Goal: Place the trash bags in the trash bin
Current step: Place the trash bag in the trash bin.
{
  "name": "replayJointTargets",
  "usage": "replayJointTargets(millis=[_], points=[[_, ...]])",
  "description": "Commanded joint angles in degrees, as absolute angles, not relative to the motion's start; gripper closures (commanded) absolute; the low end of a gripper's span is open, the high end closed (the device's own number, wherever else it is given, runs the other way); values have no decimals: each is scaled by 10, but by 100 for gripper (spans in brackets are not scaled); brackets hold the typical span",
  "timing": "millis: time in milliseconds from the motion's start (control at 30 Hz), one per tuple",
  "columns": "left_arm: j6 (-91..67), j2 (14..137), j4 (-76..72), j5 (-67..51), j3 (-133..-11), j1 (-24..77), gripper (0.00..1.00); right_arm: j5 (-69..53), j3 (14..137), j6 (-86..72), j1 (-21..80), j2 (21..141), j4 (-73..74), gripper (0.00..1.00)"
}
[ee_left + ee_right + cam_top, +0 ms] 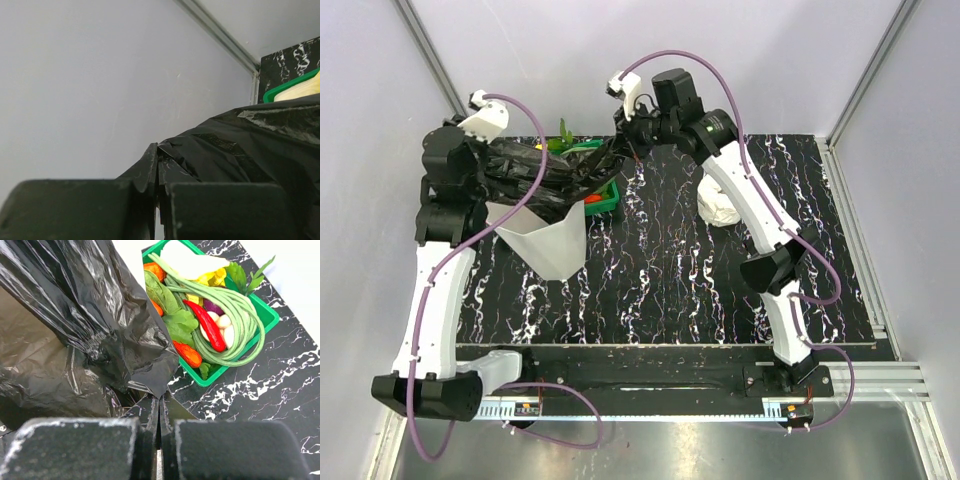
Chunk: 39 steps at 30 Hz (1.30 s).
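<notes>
Holding: left gripper (157,162) and right gripper (160,407) each clamped on a fold of the bag (570,175). Bag stretched left-right between them, over the bin (555,250) mouth; rim contact unclear. My read: bin lies straight below, nearer the left arm.

Left arm (435,300): smooth, tapered white shell links, with bulky black joint housings at elbow and base.
Right arm (752,200): same build, with a small green spot on the black housing near the wrist.
Purple cable (537,185): one runs outside each arm in loose loops.
White camera block (485,120): one on each wrist.
Left pincer (158,165): two matte black blocky fingers with flat inner faces, dusty.
Right pincer (160,407): same fingers, edges scuffed with whitish specks.
</notes>
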<state>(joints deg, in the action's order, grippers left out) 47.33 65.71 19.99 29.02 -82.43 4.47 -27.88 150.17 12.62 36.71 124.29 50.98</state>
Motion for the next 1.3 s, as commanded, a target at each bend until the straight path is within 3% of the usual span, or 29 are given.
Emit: replayJointTargets(millis=[0, 467, 633, 800, 1000, 1267], points=[[448, 616, 201, 254, -812, 10, 100, -274, 1498, 117, 370, 1241, 510, 100], [392, 535, 281, 204, -726, 0, 94, -257, 1288, 92, 371, 1143, 426, 100], [372, 521, 311, 185, -722, -11, 87, -236, 1222, 95, 379, 1114, 395, 93], [357, 505, 328, 178, -718, -13, 87, -229, 1174, 95, 382, 1089, 369, 88], [340, 495, 364, 154, -743, -15, 80, -245, 1159, 98, 387, 1071, 367, 55], [328, 486, 404, 127, -767, -15, 59, -243, 1164, 116, 402, 1051, 381, 38]])
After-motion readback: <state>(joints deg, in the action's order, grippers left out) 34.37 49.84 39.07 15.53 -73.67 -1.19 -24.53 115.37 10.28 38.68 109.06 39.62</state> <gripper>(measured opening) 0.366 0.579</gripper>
